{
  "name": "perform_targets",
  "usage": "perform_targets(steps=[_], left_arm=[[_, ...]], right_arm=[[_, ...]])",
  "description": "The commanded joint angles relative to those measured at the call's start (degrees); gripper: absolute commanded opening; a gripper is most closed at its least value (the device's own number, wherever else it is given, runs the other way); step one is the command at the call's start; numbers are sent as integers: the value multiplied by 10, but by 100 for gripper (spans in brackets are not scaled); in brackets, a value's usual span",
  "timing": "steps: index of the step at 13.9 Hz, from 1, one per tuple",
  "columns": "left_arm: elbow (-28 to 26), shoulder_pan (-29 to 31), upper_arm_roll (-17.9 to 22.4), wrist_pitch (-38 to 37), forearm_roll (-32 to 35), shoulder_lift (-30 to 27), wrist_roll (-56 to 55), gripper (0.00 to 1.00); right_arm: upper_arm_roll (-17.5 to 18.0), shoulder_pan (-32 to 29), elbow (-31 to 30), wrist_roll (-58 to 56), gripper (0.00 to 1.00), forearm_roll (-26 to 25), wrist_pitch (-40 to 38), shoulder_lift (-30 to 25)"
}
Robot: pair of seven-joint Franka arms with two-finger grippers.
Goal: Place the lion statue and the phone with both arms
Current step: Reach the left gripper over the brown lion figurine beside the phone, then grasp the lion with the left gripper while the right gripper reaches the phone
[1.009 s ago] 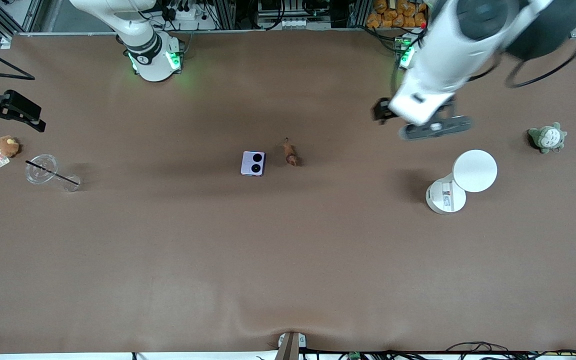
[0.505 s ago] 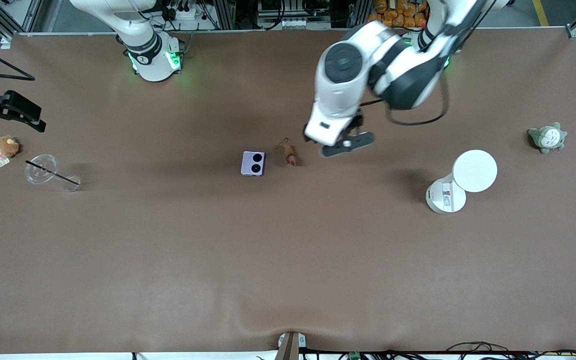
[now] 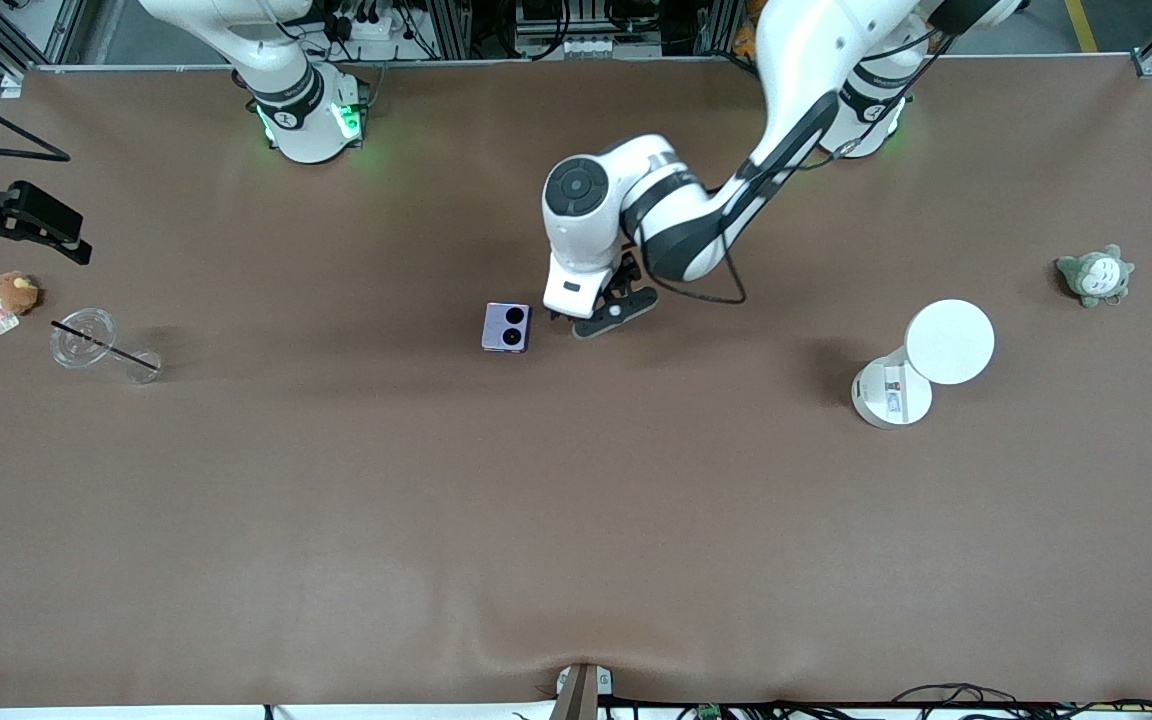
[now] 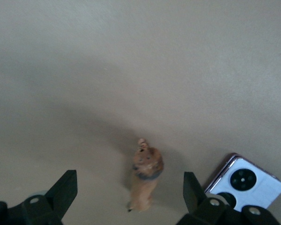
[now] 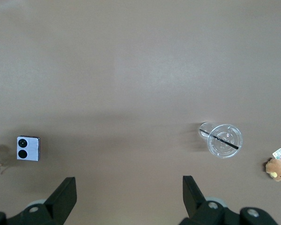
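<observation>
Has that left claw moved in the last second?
Yes. The left gripper swung from near the white lamp toward the table's middle; it is now open over the lion statue, beside the phone.

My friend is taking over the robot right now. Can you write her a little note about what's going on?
Left gripper: open, over the tiny brown-orange lion statue, not gripping it.
Right gripper: open, empty, waiting above the right arm's end of the table.
The small lavender folded phone lies flat on the brown table, beside the lion, toward the right arm's end.
Done: nothing picked up.
Left: grab the lion, grab the phone, place both.
</observation>
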Motion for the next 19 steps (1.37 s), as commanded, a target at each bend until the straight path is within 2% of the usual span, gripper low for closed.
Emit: perform_targets(steps=[1, 3, 5, 6, 7, 9, 13, 15, 19], left_arm=[[17, -12, 3, 43, 24, 38, -35, 100], [17, -15, 3, 51, 24, 46, -41, 98], [17, -15, 5, 55, 24, 51, -41, 82], [17, -15, 5, 57, 24, 53, -42, 71], [17, -13, 5, 57, 24, 53, -42, 54], [14, -11, 5, 57, 24, 52, -41, 0], [13, 13, 13, 48, 54, 34, -12, 0], [12, 41, 12, 25, 60, 17, 64, 0], [11, 107, 10, -8, 60, -20, 221, 0]], right_arm=[[0, -4, 0, -7, 100, 9, -2, 0], [0, -5, 0, -7, 100, 9, -2, 0], [0, -4, 1, -7, 100, 9, -2, 0], [1, -5, 1, -7, 100, 9, -2, 1], [1, -5, 1, -7, 100, 9, -2, 1], [0, -5, 1, -7, 100, 9, -2, 1], [0, -6, 1, -27, 100, 9, -2, 2], [-2, -4, 0, -74, 100, 9, -4, 7], [-2, 7, 1, -71, 100, 9, -32, 50]])
